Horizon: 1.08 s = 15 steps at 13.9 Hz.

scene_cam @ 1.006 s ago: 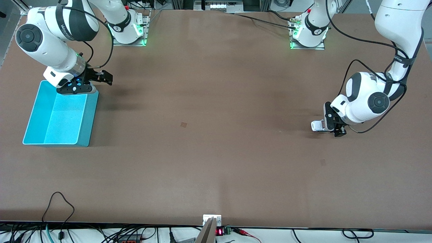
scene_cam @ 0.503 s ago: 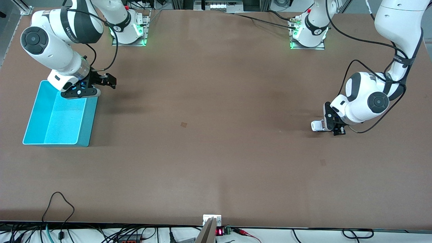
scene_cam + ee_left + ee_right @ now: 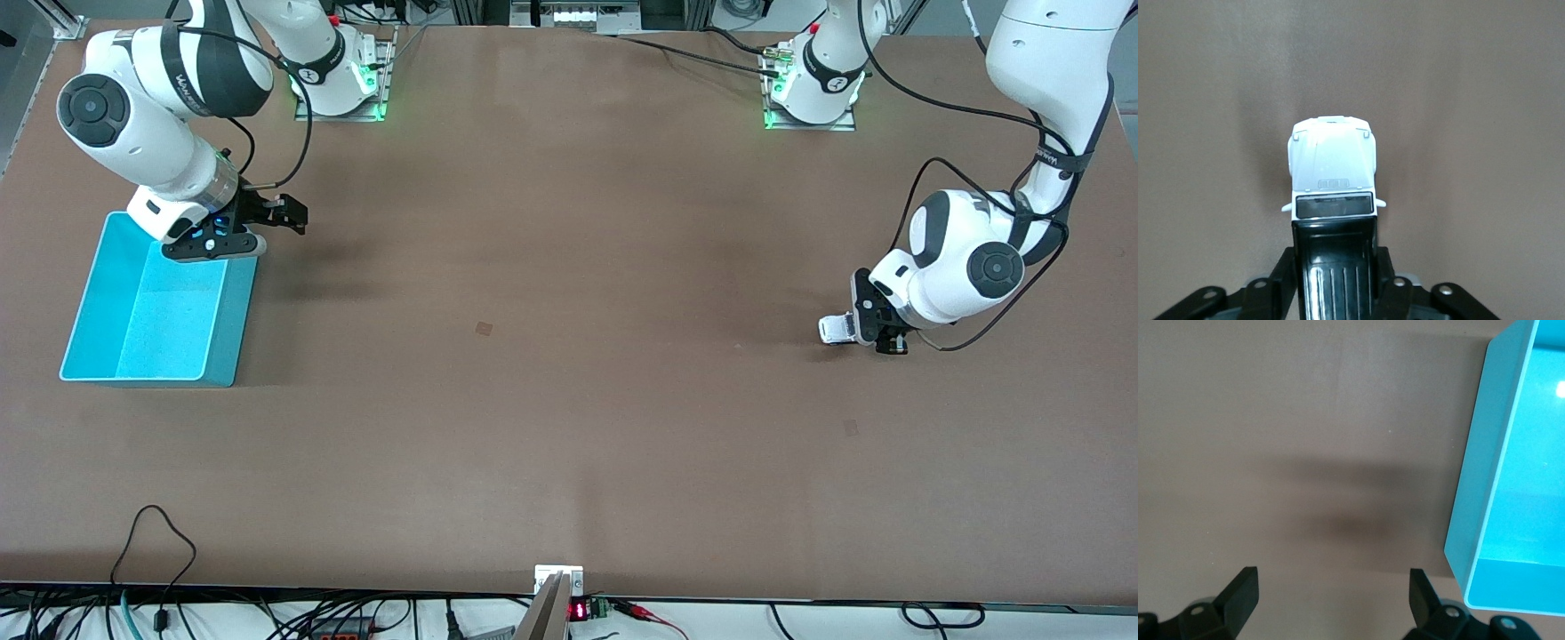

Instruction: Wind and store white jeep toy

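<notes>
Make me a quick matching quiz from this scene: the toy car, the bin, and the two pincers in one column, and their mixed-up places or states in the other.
Column one:
1. toy car
2. bin
3. left pincer
4. right pincer

Column two:
A. open, above the table beside the bin's corner
B. turquoise, nothing in it, at the right arm's end of the table
C. shut on the toy car
D. white with a black roof, on the table at the left arm's end

Pairs: 1-D, 2-B, 3-C, 4-A
</notes>
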Each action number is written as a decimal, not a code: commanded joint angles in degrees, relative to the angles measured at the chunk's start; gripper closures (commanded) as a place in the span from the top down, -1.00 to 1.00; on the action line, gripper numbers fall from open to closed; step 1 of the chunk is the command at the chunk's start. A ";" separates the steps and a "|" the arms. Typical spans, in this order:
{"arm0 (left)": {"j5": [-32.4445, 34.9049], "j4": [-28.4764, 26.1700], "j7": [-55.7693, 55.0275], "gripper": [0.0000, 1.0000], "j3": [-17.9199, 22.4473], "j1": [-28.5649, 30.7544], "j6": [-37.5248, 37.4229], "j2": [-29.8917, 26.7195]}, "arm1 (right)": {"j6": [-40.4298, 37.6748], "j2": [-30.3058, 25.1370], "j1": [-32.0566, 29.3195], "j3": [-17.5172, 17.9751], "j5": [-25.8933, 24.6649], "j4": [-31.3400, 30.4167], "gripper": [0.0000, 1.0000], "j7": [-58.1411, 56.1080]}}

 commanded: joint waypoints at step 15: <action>0.65 -0.10 4.57 -0.54 -0.38 1.17 1.53 1.36 | -0.50 0.52 0.43 -0.20 0.16 0.85 1.00 0.53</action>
